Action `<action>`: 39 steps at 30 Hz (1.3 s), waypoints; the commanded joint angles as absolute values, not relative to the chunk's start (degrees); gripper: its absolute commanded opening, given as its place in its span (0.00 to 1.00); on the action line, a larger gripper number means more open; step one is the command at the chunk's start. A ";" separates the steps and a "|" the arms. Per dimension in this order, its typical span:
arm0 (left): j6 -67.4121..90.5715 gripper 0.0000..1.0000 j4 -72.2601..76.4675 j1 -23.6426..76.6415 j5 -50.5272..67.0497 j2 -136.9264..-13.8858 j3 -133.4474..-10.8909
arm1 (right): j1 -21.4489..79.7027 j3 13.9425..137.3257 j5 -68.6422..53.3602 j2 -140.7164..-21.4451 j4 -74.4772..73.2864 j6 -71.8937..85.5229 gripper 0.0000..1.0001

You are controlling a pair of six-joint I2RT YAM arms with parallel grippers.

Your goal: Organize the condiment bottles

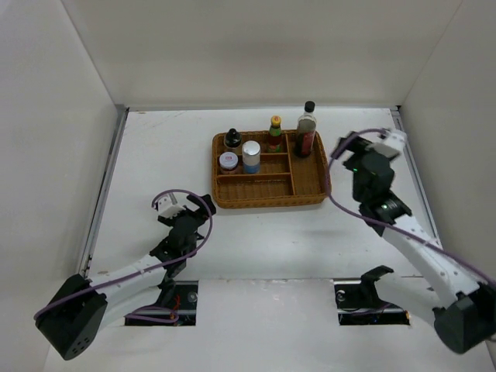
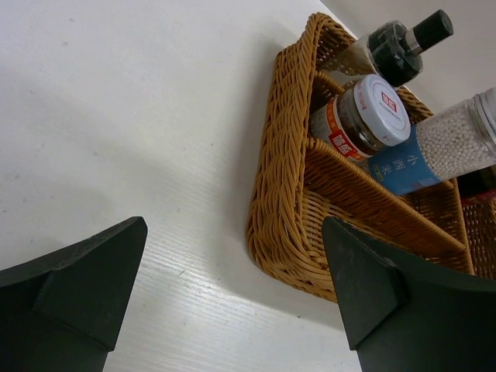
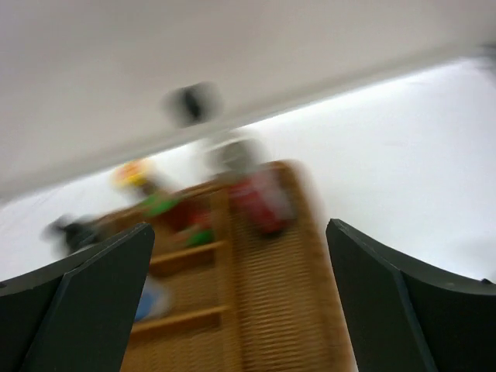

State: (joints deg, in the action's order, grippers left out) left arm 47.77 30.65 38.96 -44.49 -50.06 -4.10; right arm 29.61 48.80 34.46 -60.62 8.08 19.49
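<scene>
My right gripper (image 3: 238,229) gapes wide, empty, near the tall bottle (image 1: 307,128) upright in the tray's (image 1: 267,203) right bay; left gripper (image 2: 234,225) likewise wide, empty; a careless swing could topple that top-heavy bottle.

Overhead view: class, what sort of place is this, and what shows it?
Probably a robot test cell: white walls box in a white table, with a left arm and a right arm mounted at its near edge.
</scene>
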 commanded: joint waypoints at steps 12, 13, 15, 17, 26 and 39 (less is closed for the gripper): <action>45.71 1.00 35.94 39.07 -41.66 -48.60 -3.25 | -4.35 39.45 30.95 -63.97 4.91 26.37 1.00; 45.36 1.00 36.38 39.07 -41.66 -48.86 -3.16 | -4.44 40.42 29.55 -65.38 5.62 26.11 1.00; 44.83 1.00 37.35 39.07 -41.49 -48.69 -2.90 | -4.70 42.79 27.96 -68.98 6.15 25.93 1.00; 44.56 1.00 37.88 39.07 -40.87 -48.25 -2.73 | -4.79 44.38 27.68 -71.79 5.98 25.93 1.00; 42.72 1.00 39.90 39.24 -39.73 -49.30 -2.81 | -5.49 44.74 28.74 -79.63 7.03 26.46 0.92; 43.59 1.00 40.61 38.89 -41.57 -48.69 -1.76 | 0.64 44.47 32.34 -73.41 7.47 24.88 0.44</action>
State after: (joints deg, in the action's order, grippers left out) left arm 43.66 37.56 39.03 -40.66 -49.50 -3.46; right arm -3.70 43.11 30.63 -79.22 4.05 25.41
